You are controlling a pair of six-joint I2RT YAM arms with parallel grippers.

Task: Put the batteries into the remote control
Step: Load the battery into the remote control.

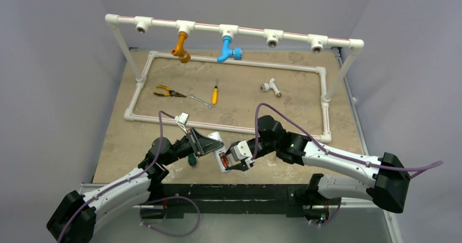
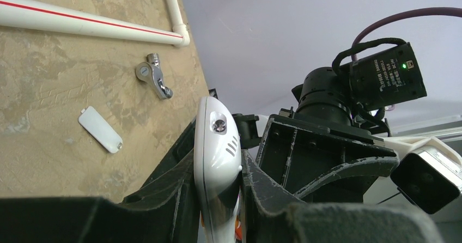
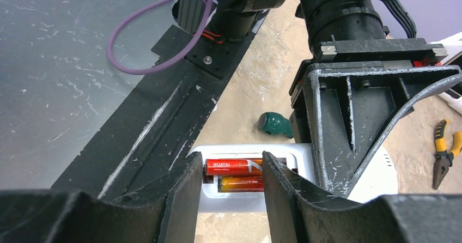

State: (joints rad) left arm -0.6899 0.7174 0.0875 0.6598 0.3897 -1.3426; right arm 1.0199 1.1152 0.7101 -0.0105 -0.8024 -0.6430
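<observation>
the two batteries point(image 3: 233, 167) are lying side by side in the open slot on the back of the remote control point(image 3: 239, 202). their long sides are running across the slot, from one finger of the right gripper point(image 3: 228, 164) over to the other finger.

the remote control is sitting tight between the fingers of the left gripper point(image 2: 218, 156), which is squeezing shut on it. it looks like it is being held up well above the table point(image 1: 245, 96), near the front edge.

the right gripper is pointing straight at the slot, so it is the nearer free one by far. its jaws are standing apart, one at each end of the batteries, and they are holding nothing. i cannot tell if the tips are touching the batteries or hovering just by them.

both batteries look like they are sitting down in their places, so i think the loading is almost done. the next move may be pushing them flat. after that comes the little white battery cover point(image 2: 99, 129), which is lying on the table well apart from the remote control.
</observation>
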